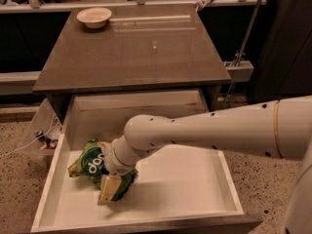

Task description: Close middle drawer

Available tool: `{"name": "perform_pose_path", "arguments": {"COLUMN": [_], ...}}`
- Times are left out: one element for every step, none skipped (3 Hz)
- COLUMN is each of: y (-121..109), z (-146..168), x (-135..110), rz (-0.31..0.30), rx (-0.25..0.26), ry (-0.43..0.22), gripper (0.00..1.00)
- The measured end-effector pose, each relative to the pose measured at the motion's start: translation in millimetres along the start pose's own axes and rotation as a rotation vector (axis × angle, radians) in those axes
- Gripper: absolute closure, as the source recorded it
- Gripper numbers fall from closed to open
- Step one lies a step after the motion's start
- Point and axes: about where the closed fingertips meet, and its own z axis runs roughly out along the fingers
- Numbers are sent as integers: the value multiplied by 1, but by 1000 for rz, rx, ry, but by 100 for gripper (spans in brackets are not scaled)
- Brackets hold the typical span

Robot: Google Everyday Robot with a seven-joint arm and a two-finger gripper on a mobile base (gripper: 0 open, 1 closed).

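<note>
The middle drawer [190, 182] stands pulled far out below the glossy grey-brown cabinet top [146, 52]. Its off-white floor and walls show, and its front panel runs along the bottom edge of the view. A crumpled green chip bag [90, 162] lies in the drawer's left part. My white arm reaches in from the right, and my gripper [109, 191] points down inside the drawer, over the near edge of the green bag.
A pale bowl [94, 17] sits on the far left of the cabinet top. Cables and a clear cover [41, 136] hang at the cabinet's left side. Speckled floor [19, 179] lies on both sides, and a counter with metal stands runs behind.
</note>
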Motion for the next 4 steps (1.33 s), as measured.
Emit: {"name": "perform_pose_path", "arguments": {"y": [-3,-4,-4,-3], "z": [9,17,22,23], "x": [-5,-9,-9,-9], "rz": [-6,-22,-24,-23], "rx": [-16,-36,-48,-50], "ry": [-7,4,13,15], "gripper": [0,19,42,65]}}
